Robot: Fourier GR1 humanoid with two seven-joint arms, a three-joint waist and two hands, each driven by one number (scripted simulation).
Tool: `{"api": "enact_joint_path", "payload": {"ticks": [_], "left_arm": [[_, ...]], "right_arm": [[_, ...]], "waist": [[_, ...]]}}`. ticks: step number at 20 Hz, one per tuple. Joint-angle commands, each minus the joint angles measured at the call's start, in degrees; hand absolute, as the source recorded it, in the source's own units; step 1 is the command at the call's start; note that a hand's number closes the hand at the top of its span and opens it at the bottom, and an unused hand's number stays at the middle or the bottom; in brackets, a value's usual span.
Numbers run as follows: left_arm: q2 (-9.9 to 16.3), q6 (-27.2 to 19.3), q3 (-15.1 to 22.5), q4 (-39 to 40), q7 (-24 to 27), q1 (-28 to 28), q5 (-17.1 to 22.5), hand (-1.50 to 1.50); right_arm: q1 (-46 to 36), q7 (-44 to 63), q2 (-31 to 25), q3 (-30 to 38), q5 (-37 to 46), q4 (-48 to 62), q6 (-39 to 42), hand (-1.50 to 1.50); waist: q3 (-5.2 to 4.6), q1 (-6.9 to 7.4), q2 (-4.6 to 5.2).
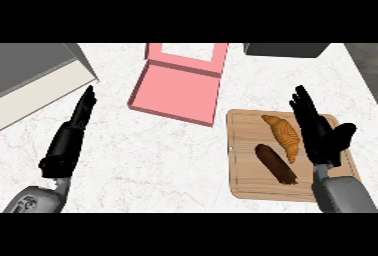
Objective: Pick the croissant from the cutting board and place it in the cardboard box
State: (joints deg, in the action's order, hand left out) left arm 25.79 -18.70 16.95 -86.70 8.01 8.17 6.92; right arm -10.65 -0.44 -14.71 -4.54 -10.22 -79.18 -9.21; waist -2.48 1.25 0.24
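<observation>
Right hand (322, 136): fingers (303, 102) straight and held together, pointing away over the cutting board, thumb spread to the outer side; holds nothing; lies over the board's right part, just beside the croissant, contact not determinable. Its grey forearm covers the board's near right corner

Left hand (70, 136): fingers straight and pressed together, seen edge-on, holding nothing; well to the left of the cutting board, over bare worktop

Cutting board (247, 150): pale wood, rectangular, flat on the worktop; landmark for all entries below. Right edge partly hidden by the right hand and forearm

Croissant (285, 135): golden brown, lying on the cutting board's middle, long axis running from the board's far side toward its near right; its right flank meets the outline of the right hand

Dark brown elongated item (276, 164): on the cutting board, to the near left of the croissant, close alongside it; identity hard to make out

Box (179, 91): pink, open, flat tray with a raised lid at its far end; beyond and to the left of the cutting board, near corner close to the board's far left corner. Nothing seen inside; the lid shows a pale panel

Grey block (286, 49): beyond the cutting board, cut off by the view's top

Grey and cream unit (33, 80): far left of the cutting board, cut off at the view's edge, nature unclear

Worktop (162, 165): white marbled surface carrying everything above
</observation>
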Motion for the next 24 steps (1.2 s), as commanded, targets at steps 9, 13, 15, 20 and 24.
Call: {"api": "enact_joint_path", "payload": {"ticks": [9,13,15,20,24], "left_arm": [[-0.1,-0.5,-0.6,5.1,-7.3,-4.4,0.5,0.00],[2.1,-0.2,-2.5,0.6,-11.4,-6.1,0.3,0.00],[3.3,2.3,-5.0,-0.7,-10.8,-7.1,0.4,0.00],[1.5,1.1,-3.7,1.2,-10.6,-7.1,0.5,0.00],[1.7,1.1,-3.9,1.1,-9.9,-7.7,-0.4,0.00]], "right_arm": [[-14.8,-8.7,-8.1,-2.1,18.3,5.7,-3.2,1.50],[-14.9,-24.9,-3.7,4.4,8.9,15.3,1.5,-1.50],[-13.5,-26.8,-6.3,3.4,11.0,15.0,5.8,-1.50],[-16.6,-20.7,-20.5,-2.7,23.2,14.4,9.5,-1.50],[-18.7,-11.8,-24.1,-9.4,29.4,10.4,15.1,-1.50]], "waist": [[2.52,0.74,0.37],[2.58,-0.02,0.03],[2.51,-0.66,-0.18],[2.39,-0.80,-0.19],[2.32,-1.01,-0.52]]}}
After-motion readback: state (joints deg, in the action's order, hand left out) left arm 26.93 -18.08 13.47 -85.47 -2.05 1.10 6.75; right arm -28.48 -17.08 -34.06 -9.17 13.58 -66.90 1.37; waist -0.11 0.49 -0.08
